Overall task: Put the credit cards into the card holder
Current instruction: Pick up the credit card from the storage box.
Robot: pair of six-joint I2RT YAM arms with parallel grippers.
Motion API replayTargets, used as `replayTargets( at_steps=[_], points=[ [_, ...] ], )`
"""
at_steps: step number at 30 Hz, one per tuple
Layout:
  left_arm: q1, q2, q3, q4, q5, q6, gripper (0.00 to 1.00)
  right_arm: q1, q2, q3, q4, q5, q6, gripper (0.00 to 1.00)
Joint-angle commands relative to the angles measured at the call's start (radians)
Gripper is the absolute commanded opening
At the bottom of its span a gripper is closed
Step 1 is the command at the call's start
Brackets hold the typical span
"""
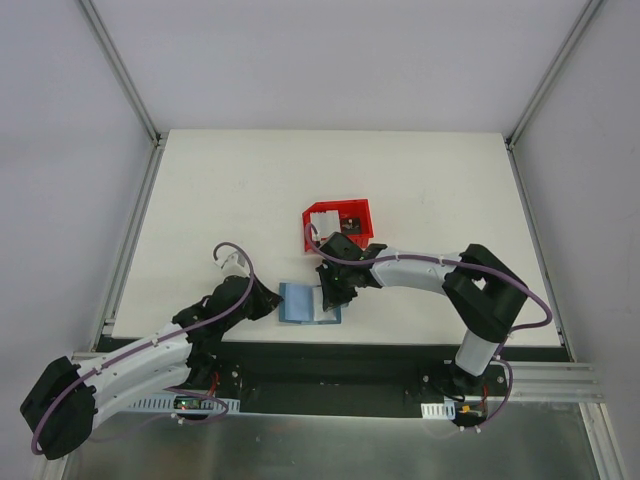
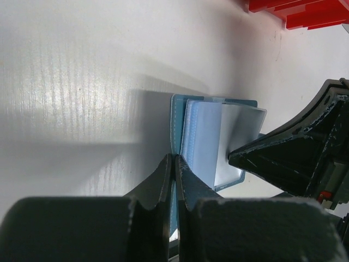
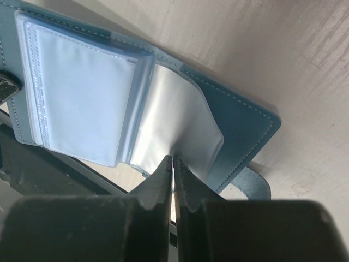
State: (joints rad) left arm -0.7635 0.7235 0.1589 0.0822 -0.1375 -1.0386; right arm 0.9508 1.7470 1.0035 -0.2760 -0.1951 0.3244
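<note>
Table, top view: white table (image 1: pixel 230 200) between grey walls. A small teal-blue folding card holder (image 1: pixel 300 303) lies open close to the near edge, between the two arms.
Red bin: a red plastic open-topped bin (image 1: pixel 362 204) sits just beyond the card holder. Pale and dark flat credit cards (image 1: pixel 325 220) lie inside it; I cannot tell how many.
Left wrist view: the left end effector (image 2: pixel 173 159) is closed on the card holder's left cover edge, pinning it.
Right wrist view: the right end effector (image 3: pixel 173 159) is closed on the free edge of a pale translucent pocket leaf (image 3: pixel 174 123). The leaf is raised off the light-blue pocket stack (image 3: pixel 82 98).
Card holder contents: no card shows in any visible pocket.
Step, judged: opening a pocket to take a card.
Doing it well: hold the left pinch firm and peel the leaf gently, so the card holder does not slide or fold shut.
</note>
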Motion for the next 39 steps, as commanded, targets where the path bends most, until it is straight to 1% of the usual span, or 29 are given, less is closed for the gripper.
replayTargets(
  at_steps=[1, 5, 7, 8, 11, 15, 19, 24, 26, 29, 31, 32, 35, 39],
  points=[
    [0.006, 0.007, -0.013, 0.025, 0.062, 0.026, 0.0, -0.001, 0.026, 0.015, -0.034, 0.062, -0.024, 0.06],
    [0.006, 0.031, -0.007, 0.045, 0.101, 0.067, 0.0, -0.001, 0.028, 0.026, -0.034, 0.054, -0.022, 0.08],
    [0.006, 0.039, -0.002, 0.044, 0.096, 0.072, 0.0, -0.003, 0.02, 0.03, -0.028, 0.043, -0.027, 0.09],
    [0.006, 0.04, -0.001, 0.044, 0.092, 0.071, 0.0, -0.003, 0.01, 0.033, -0.025, 0.039, -0.027, 0.11],
    [0.006, 0.042, 0.01, 0.041, 0.076, 0.058, 0.0, -0.009, -0.032, 0.049, -0.019, 0.048, -0.036, 0.22],
    [0.006, 0.057, 0.051, 0.033, 0.079, 0.068, 0.0, -0.026, -0.067, 0.07, -0.015, 0.048, -0.031, 0.28],
    [0.006, 0.076, 0.08, 0.028, 0.085, 0.068, 0.0, -0.043, -0.093, 0.09, 0.0, 0.025, -0.036, 0.33],
    [0.004, 0.08, 0.097, 0.019, 0.079, 0.068, 0.0, -0.066, -0.156, 0.103, 0.0, 0.043, -0.05, 0.35],
    [0.006, 0.08, 0.103, 0.016, 0.082, 0.071, 0.0, -0.081, -0.196, 0.109, 0.0, 0.059, -0.065, 0.44],
    [0.004, 0.077, 0.106, 0.013, 0.081, 0.069, 0.0, -0.135, -0.24, 0.135, -0.026, 0.068, -0.094, 0.48],
    [0.004, 0.073, 0.111, 0.011, 0.079, 0.069, 0.0, -0.177, -0.259, 0.158, -0.035, 0.069, -0.119, 0.55],
    [0.004, 0.073, 0.113, 0.013, 0.078, 0.069, 0.0, -0.202, -0.256, 0.173, -0.041, 0.066, -0.134, 0.58],
    [0.006, 0.073, 0.113, 0.011, 0.073, 0.066, 0.0, -0.262, -0.218, 0.248, -0.087, 0.083, -0.169, 0.71],
    [0.004, 0.071, 0.116, 0.01, 0.065, 0.061, 0.0, -0.32, -0.126, 0.351, -0.137, 0.085, -0.199, 0.79]
  ],
)
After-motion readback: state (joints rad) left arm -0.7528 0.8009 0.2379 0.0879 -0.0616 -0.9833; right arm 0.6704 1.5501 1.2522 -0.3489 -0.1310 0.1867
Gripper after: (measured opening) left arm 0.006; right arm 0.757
